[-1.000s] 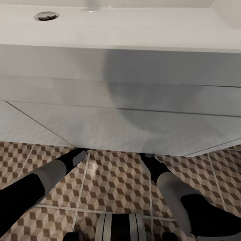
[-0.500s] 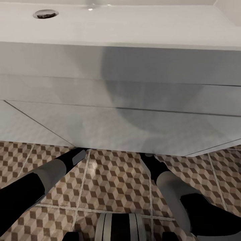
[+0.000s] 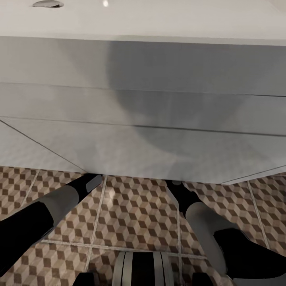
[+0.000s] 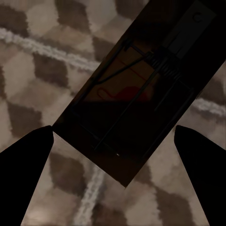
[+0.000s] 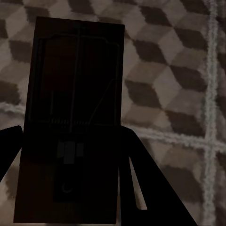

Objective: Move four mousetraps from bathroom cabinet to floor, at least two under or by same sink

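Observation:
Both my arms reach under the white sink (image 3: 143, 71), whose front edge hides the grippers in the head view. In the left wrist view a brown mousetrap (image 4: 141, 89) with dark wire parts sits slantwise between the two fingertips (image 4: 28, 160). My left gripper (image 4: 113, 141) is shut on it, close above the cube-pattern bathroom floor (image 4: 33, 70). The right wrist view has a second mousetrap (image 5: 75, 84), dark in the shadow, lying lengthwise between the fingers (image 5: 146, 188). My right gripper (image 5: 73, 136) is shut on its sides, above the floor (image 5: 174, 70). The cabinet is in view.
The sink's white cupboard front (image 3: 119, 147) hangs low over the tiles and overhangs both forearms. Patterned floor (image 3: 139, 214) lies open between the left arm (image 3: 51, 206) and the right arm (image 3: 206, 222). My dark base (image 3: 141, 270) sits at the near edge.
The whole head view has shifted: the sink top and its drain have slid toward the upper edge, so the camera moved. Both arms keep their places under the sink.

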Available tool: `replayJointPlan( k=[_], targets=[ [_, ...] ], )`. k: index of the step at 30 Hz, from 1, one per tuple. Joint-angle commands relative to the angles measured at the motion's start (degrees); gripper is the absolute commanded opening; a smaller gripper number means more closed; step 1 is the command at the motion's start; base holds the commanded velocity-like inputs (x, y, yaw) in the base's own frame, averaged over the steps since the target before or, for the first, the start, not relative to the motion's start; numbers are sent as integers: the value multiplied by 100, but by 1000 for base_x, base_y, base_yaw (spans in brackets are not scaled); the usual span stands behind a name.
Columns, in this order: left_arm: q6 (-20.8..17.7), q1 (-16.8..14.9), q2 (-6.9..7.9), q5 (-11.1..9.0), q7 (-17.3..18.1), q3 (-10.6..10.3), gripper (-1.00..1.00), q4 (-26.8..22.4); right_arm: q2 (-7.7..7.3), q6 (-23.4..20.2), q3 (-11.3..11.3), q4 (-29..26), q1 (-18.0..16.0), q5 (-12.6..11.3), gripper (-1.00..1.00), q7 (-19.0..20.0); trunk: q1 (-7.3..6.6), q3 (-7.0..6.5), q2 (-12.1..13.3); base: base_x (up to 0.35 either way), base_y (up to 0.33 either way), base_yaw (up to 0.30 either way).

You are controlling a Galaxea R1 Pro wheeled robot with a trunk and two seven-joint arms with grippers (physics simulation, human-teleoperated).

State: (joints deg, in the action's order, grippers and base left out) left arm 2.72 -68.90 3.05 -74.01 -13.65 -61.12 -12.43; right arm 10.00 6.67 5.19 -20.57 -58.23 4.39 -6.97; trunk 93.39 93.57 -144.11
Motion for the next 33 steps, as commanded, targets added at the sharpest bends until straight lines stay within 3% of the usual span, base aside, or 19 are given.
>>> replayJointPlan(
  k=[1, 15, 33],
  targets=[
    [18, -1, 5, -52, -41, -49, -100, -21, 0, 9, 27, 8, -4, 29, -100, -50, -1, 12, -1, 0, 0, -62],
    [18, -3, 3, -52, -41, -49, -100, -14, 0, 15, 26, 1, -4, 27, -100, -58, -1, 137, -1, 0, 0, -75],
    [18, -1, -5, -52, -41, -42, -100, -14, 0, -26, 43, 13, -4, 80, -100, -110, -1, 149, -1, 0, 0, -4]
  ],
)
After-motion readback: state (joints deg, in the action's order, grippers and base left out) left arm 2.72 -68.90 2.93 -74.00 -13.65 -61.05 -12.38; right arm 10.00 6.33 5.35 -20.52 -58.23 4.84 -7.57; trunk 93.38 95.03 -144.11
